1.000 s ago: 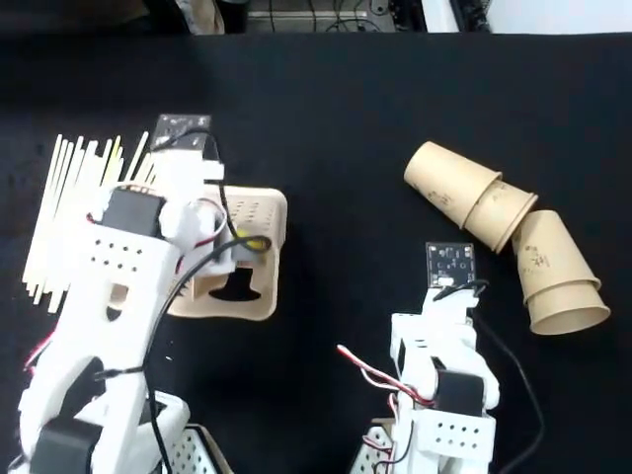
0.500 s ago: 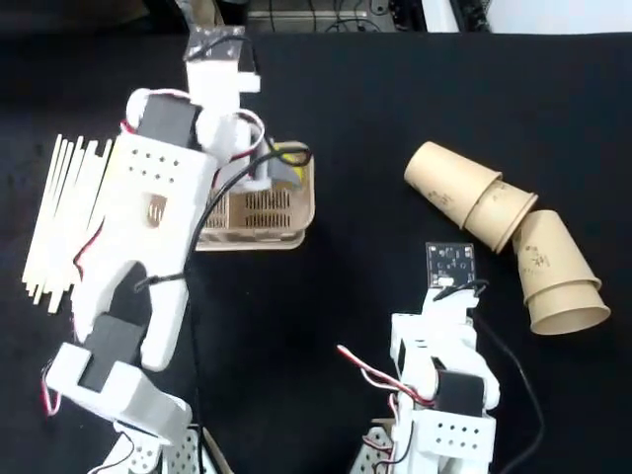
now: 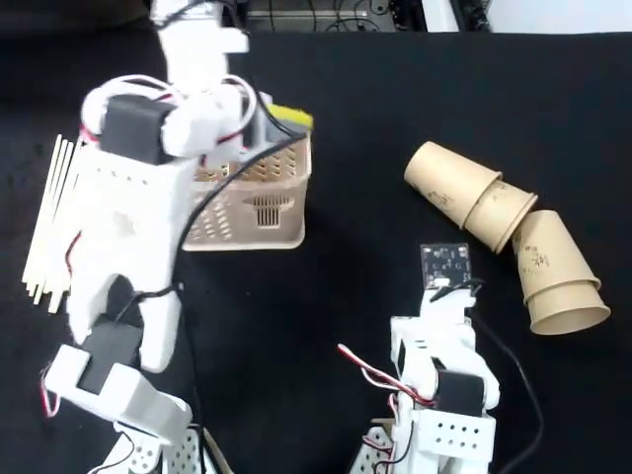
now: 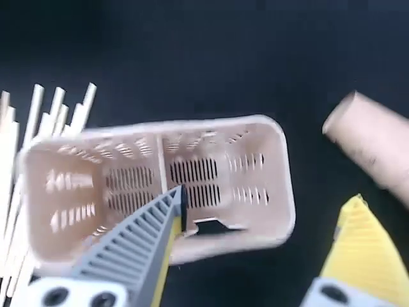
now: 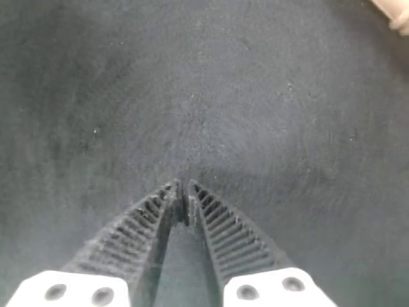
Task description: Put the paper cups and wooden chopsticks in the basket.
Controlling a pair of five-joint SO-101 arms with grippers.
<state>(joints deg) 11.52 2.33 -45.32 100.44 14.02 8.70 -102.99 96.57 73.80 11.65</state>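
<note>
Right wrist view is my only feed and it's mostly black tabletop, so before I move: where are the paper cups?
Observer: Four paper cups lie on their sides in two touching nested pairs, forward and right of the right arm.
Operator: And the basket?
Observer: The basket sits across the table, under the left arm.
Operator: Chopsticks?
Observer: The wooden chopsticks lie fanned on the table, left of that arm.

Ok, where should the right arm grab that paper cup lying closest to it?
Probably its rim: the nearest paper cup lies on its side, mouth pointing away from the other three cups, so come in at that open end, one finger inside the wall, one outside.
</note>
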